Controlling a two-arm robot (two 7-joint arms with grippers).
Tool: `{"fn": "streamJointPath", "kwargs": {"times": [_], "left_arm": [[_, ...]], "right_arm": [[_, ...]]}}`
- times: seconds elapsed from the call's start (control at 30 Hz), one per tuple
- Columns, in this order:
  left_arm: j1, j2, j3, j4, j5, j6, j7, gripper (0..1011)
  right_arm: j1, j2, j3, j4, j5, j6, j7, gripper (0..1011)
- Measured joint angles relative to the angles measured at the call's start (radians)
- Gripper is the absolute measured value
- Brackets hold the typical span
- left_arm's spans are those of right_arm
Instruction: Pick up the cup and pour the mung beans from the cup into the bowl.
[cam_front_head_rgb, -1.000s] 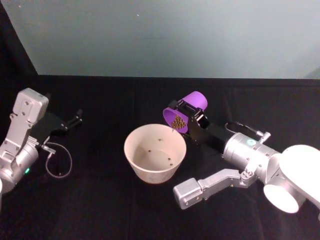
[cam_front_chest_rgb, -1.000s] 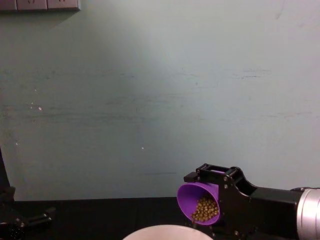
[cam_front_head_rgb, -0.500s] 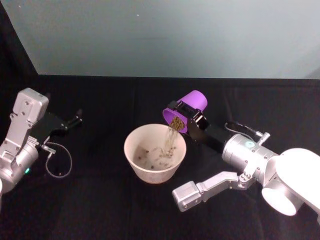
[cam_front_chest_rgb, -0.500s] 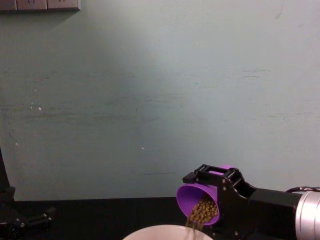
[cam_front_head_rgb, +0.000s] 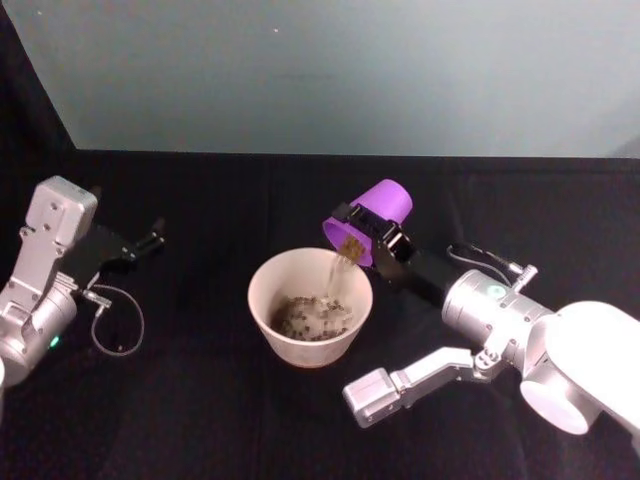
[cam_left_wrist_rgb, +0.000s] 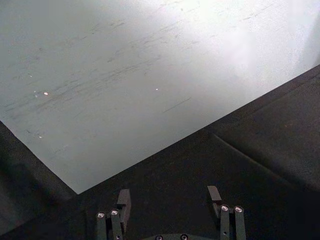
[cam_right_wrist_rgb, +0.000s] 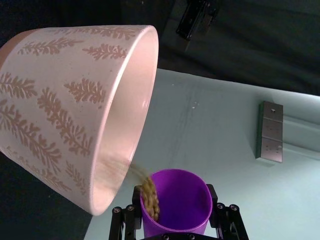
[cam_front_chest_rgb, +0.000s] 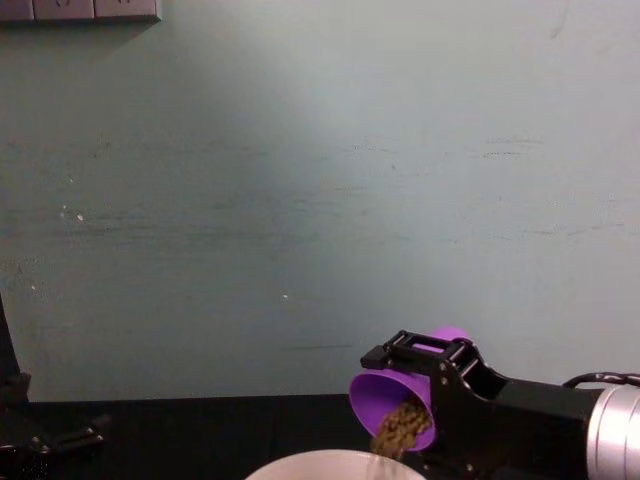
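Observation:
My right gripper (cam_front_head_rgb: 368, 232) is shut on the purple cup (cam_front_head_rgb: 372, 222), tipped mouth-down over the right rim of the bowl (cam_front_head_rgb: 260, 290). Mung beans (cam_front_head_rgb: 343, 256) stream from the cup's lip, and a heap of beans (cam_front_head_rgb: 310, 318) lies in the bowl's bottom. In the chest view the cup (cam_front_chest_rgb: 392, 411) hangs just above the bowl's rim (cam_front_chest_rgb: 335, 464), beans (cam_front_chest_rgb: 401, 428) spilling out. The right wrist view has the cup (cam_right_wrist_rgb: 175, 202) held between the fingers (cam_right_wrist_rgb: 221, 221), beans (cam_right_wrist_rgb: 150, 197) running toward the leaf-patterned bowl (cam_right_wrist_rgb: 65, 110). My left gripper (cam_front_head_rgb: 152, 237) rests open at the far left.
A black cloth (cam_front_head_rgb: 200, 400) covers the table, which ends at a pale teal wall (cam_front_head_rgb: 350, 70). A thin cable loop (cam_front_head_rgb: 115, 325) lies by the left arm. A grey outlet strip (cam_right_wrist_rgb: 270, 131) is on the wall.
The cup has tipped further and the bean stream has kept flowing. The bowl held a few beans a second ago and now holds a heap. The left arm has not moved.

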Motion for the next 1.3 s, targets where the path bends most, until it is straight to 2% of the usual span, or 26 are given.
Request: {"fn": "streamJointPath", "kwargs": {"times": [0.63,1.3], "left_arm": [[0.0,0.0,0.0,0.0,0.0,0.0,0.0,1000],[0.0,0.0,0.0,0.0,0.0,0.0,0.0,1000]], "right_arm": [[0.022,0.009,-0.036,0.01,-0.086,0.039,-0.043,736],[0.036,0.018,-0.062,0.023,-0.134,0.057,-0.098,736]]}}
